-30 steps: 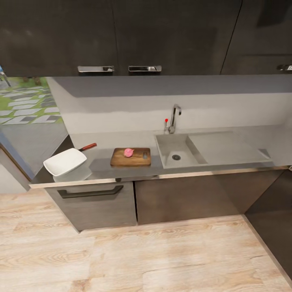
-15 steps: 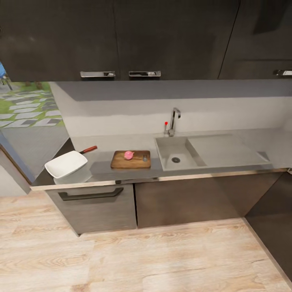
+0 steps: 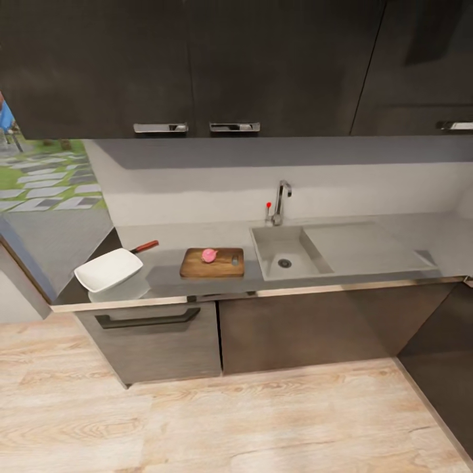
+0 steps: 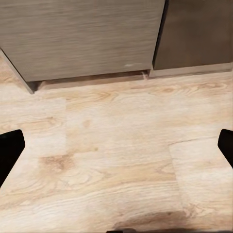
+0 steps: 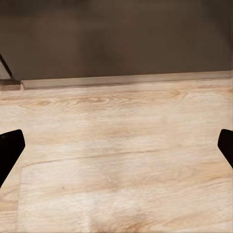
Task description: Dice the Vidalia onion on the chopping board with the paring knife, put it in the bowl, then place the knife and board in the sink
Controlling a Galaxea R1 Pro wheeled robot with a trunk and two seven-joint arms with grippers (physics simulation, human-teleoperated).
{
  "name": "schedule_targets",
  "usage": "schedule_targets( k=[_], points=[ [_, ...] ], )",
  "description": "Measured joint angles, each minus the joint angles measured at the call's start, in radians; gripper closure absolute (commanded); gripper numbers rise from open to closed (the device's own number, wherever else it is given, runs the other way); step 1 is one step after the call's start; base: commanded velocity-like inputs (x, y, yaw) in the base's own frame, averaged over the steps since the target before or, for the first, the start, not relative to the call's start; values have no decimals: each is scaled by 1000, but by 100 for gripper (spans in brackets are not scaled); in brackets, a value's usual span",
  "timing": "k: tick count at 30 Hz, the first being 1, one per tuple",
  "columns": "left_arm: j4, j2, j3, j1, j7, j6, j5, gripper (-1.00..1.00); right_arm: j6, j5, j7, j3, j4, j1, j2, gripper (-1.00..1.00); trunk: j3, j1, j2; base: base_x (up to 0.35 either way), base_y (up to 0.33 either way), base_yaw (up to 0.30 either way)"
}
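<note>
In the head view the Vidalia onion (image 3: 209,255), a small pinkish ball, sits whole on the dark brown chopping board (image 3: 222,267) on the grey countertop (image 3: 197,233). The matte grey sink (image 3: 266,246) lies just right of the board, its basin holding nothing. At the counter's left end stands the white bowl (image 3: 108,269), and the paring knife (image 3: 146,246) pokes its reddish handle out from behind it. My left gripper (image 4: 116,148) and right gripper (image 5: 116,148) both hang open over the wooden floor, nothing between their fingers.
A chrome tap (image 3: 282,199) with a red knob rises behind the basin, and a flat drainboard (image 3: 361,246) extends to the right. Dark cabinet fronts (image 3: 157,338) run under the counter, dark wall cupboards above. Pale wooden floor (image 3: 230,420) lies between me and the counter.
The whole head view has slid downward in the picture, so the camera moved. Onion, board, bowl and knife keep their places on the counter.
</note>
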Motion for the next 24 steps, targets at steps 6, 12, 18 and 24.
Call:
schedule_targets(
  k=[6,12,18,24],
  points=[
    [2,0,0,0,0,0,0,-100,1,0,-1,-1,1,0,-2,-100,10,0,0,0,0,74],
    [-2,0,1,0,1,0,0,-100,1,0,-1,0,2,0,-2,-100,18,0,0,0,0,171],
    [-7,0,2,0,27,0,0,-100,2,0,-2,-2,2,0,-2,-100,26,0,0,0,0,217],
    [-7,0,1,0,163,-1,-1,-100,3,0,-2,-2,2,0,-2,-100,33,0,0,0,0,226]
  ],
)
